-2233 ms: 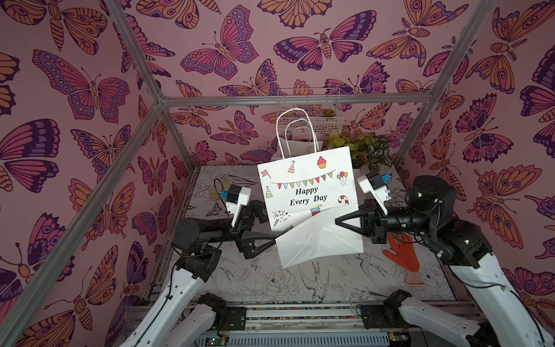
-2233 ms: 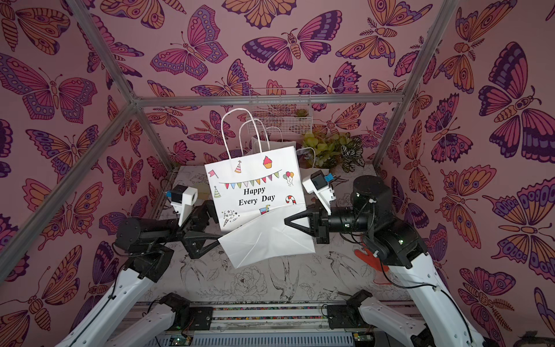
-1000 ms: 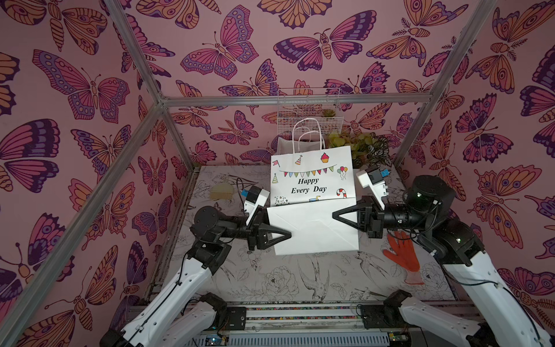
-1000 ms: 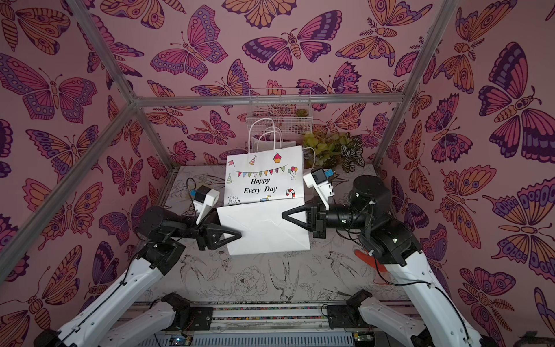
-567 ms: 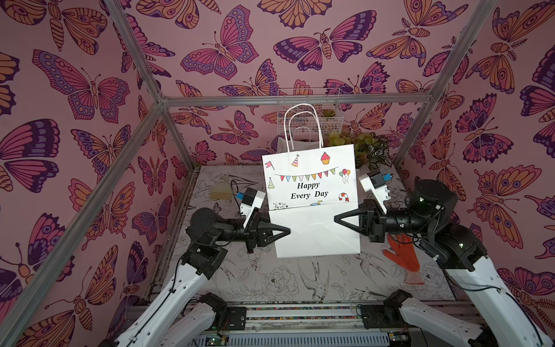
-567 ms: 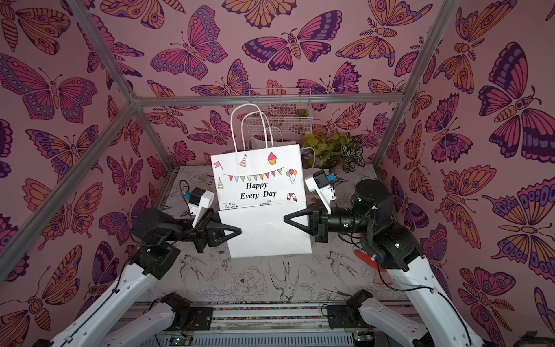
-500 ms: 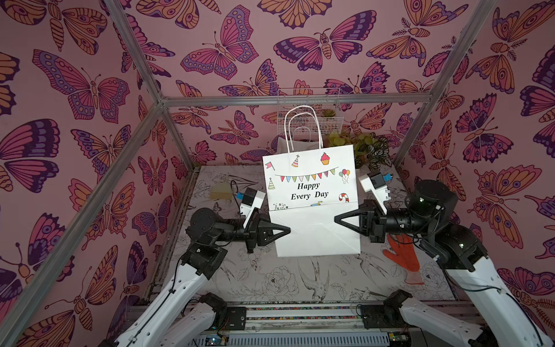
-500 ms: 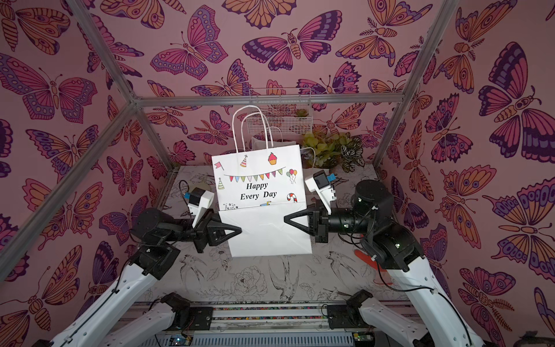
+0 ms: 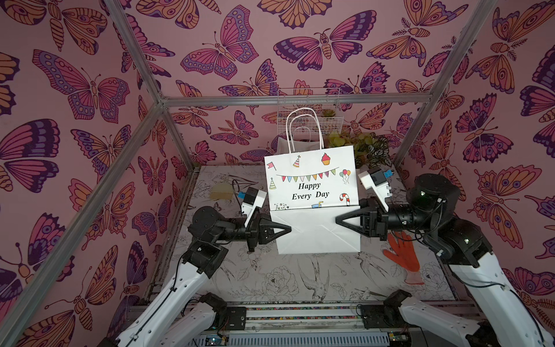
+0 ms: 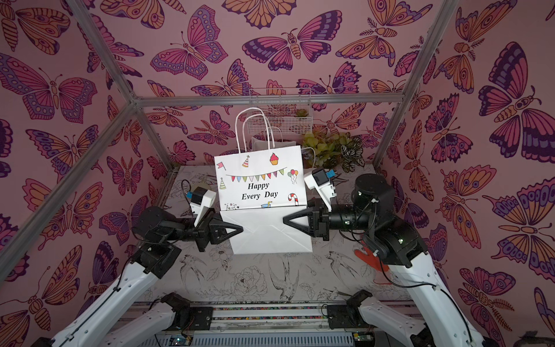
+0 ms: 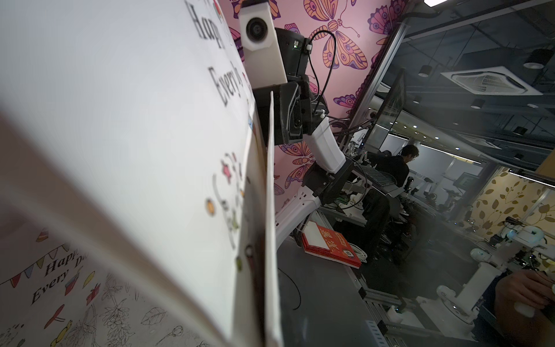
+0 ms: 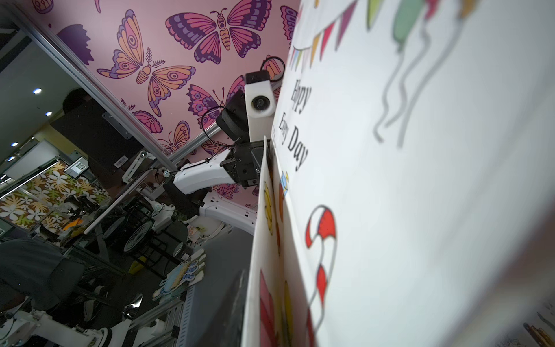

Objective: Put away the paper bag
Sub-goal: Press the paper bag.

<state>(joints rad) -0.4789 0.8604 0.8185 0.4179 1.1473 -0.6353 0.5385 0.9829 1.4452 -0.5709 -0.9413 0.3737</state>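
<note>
Holding bag (image 9: 312, 183) upright over mid-table (image 9: 270, 285). Clamped shut on its 9 o'clock edge with left gripper (image 9: 289, 230). Touching 3 o'clock edge with right gripper (image 9: 337, 223); cannot tell jaw state. Room toward 6; glove (image 9: 402, 255) at 4, basket (image 9: 330, 123) behind handles at 12.
</note>
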